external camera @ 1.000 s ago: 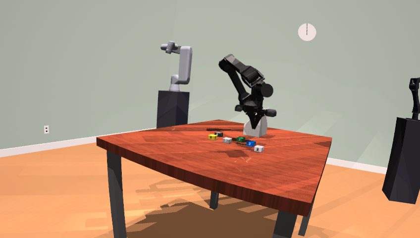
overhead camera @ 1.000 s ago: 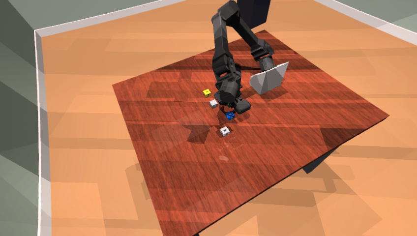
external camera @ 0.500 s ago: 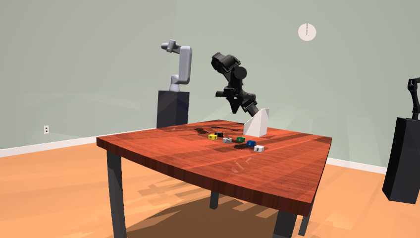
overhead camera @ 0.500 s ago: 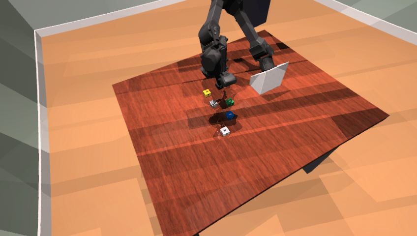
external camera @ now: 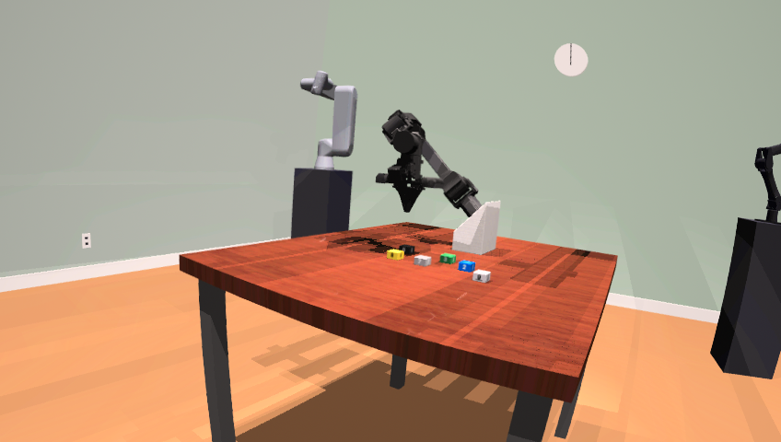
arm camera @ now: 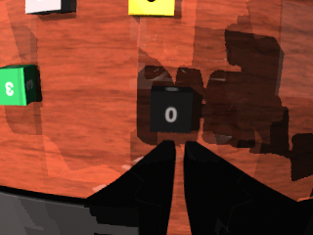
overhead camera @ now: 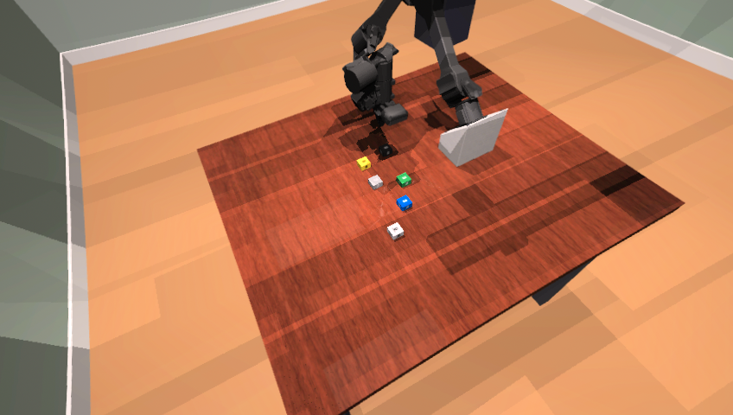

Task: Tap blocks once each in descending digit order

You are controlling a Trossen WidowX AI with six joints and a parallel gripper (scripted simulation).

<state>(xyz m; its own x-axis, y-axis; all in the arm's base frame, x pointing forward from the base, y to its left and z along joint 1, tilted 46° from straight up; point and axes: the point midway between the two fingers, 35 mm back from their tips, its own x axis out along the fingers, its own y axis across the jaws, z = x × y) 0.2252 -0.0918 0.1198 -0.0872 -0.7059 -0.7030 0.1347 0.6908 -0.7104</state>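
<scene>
Yellow block comes first from the left in the exterior view, towards the far corner of the tabletop; you can't read its digit surely. Just beside it sits your black block, the 0, nearest that far corner. Your claw hangs above the tabletop near it, tips down, pinched narrow with nothing held.

Next come the silver block, the green 3, the blue 2 and the white block, which lies closest of the blocks to the near corner.

Zero looks like your last tap, if the higher digits are done; you can't confirm that from here. Descend too deep and you could push or tip the black block; drift sideways and the tips may catch its edge or brush the yellow neighbour. Its dark top in shadow makes the contact height easy to misjudge.

It sits flat, 0 face up, roughly square to the claw. The block shows no clear long axis; the numeral's own runs away from the fingertips.
</scene>
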